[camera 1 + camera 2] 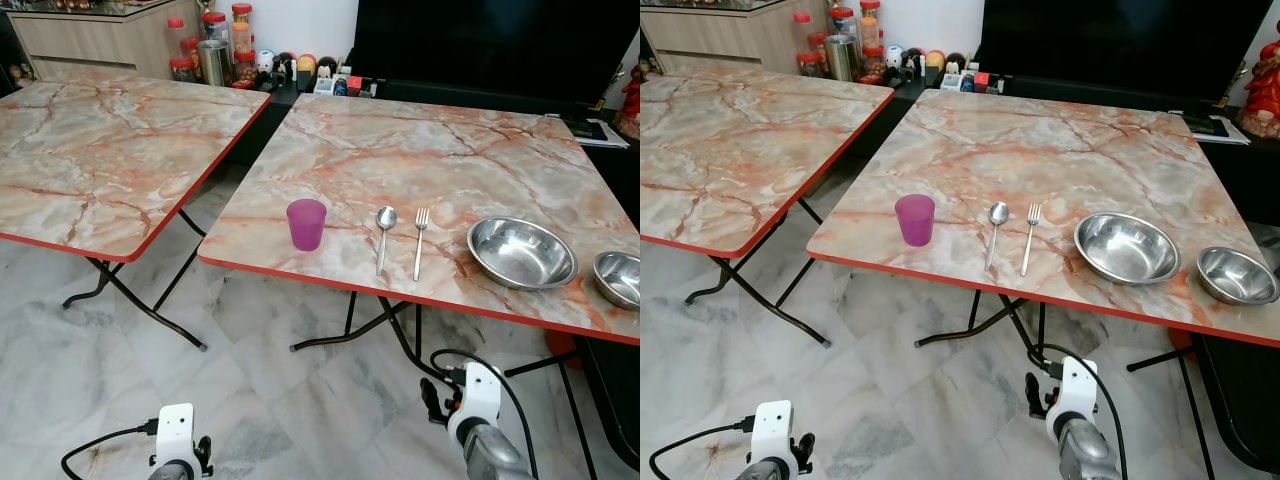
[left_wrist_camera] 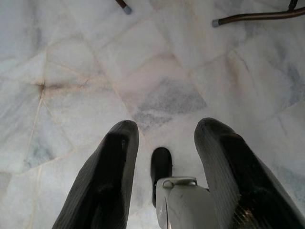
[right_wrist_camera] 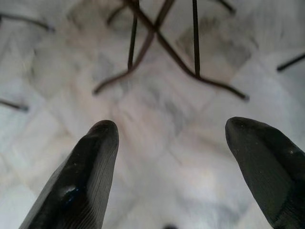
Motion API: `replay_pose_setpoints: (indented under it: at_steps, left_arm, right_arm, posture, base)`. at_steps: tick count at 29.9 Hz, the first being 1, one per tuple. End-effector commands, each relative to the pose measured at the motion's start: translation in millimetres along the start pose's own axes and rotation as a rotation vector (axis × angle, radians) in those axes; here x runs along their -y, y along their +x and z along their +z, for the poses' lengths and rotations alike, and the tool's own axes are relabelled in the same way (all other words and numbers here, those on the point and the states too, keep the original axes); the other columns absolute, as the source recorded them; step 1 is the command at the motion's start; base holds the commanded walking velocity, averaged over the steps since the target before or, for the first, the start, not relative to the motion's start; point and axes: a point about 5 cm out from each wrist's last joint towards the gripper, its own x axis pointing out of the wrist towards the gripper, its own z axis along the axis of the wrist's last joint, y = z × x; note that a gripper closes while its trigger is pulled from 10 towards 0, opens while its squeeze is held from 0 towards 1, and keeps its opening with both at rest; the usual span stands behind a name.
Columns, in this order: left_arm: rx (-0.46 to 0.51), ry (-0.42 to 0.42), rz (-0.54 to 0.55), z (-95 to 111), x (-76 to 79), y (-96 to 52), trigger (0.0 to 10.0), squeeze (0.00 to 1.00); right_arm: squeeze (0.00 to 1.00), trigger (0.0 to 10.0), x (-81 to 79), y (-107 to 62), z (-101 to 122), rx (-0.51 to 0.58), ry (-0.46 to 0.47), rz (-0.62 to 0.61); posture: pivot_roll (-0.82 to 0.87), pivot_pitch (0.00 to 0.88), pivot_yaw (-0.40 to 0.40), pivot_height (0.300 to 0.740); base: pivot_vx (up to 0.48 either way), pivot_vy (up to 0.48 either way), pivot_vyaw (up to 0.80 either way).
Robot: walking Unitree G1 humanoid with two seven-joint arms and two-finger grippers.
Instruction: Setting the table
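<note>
Left desk [image 1: 90,160]: square, glossy marble-pattern top with a red edge, on thin black folding legs.
Right desk [image 1: 440,160]: same marbled top and red rim; it carried the tableware along its near edge.
Cup [image 1: 306,224]: translucent purple plastic, tapered, upright.
Spoon [image 1: 384,238]: polished steel, just beside the fork [image 1: 420,241], both lying parallel.
Large bowl [image 1: 521,252]: round, shiny steel, right of the fork.
Small bowl [image 1: 620,278]: steel, near the desk's right edge.
Left gripper [image 2: 164,143]: textured black fingers spread apart, released, hung over the pale marble floor [image 2: 95,71].
Right gripper [image 3: 171,138]: fingers wide apart, holding nothing, above the floor by the desk legs.
</note>
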Motion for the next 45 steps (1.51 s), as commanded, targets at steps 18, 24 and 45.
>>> replay_pose_setpoints:
  at_steps: [18, 24, 45]
  left_arm:
    - [-0.032, -0.007, 0.009, -4.8, 2.1, -0.5, 10.0, 0.00]
    - [-0.060, 0.006, 0.011, -7.5, 1.3, -0.6, 10.0, 0.00]
    - [-0.026, -0.001, 0.016, 2.0, 2.1, 1.8, 10.0, 0.00]
  right_arm:
    - [0.00, 10.0, -21.1, -4.3, -31.5, -0.162, -0.130, 0.067]
    - [0.00, 10.0, -26.2, -6.4, -38.6, -0.169, -0.132, 0.064]
    - [0.00, 10.0, -18.5, -9.6, -46.0, -0.203, -0.109, 0.020]
  posture:
    - [0.06, 0.000, -0.058, 0.740]
    - [0.06, 0.000, -0.062, 0.740]
    - [0.07, 0.000, -0.053, 0.740]
  base:
    - [0.000, 0.000, 0.00]
    - [0.000, 0.000, 0.00]
    - [0.000, 0.000, 0.00]
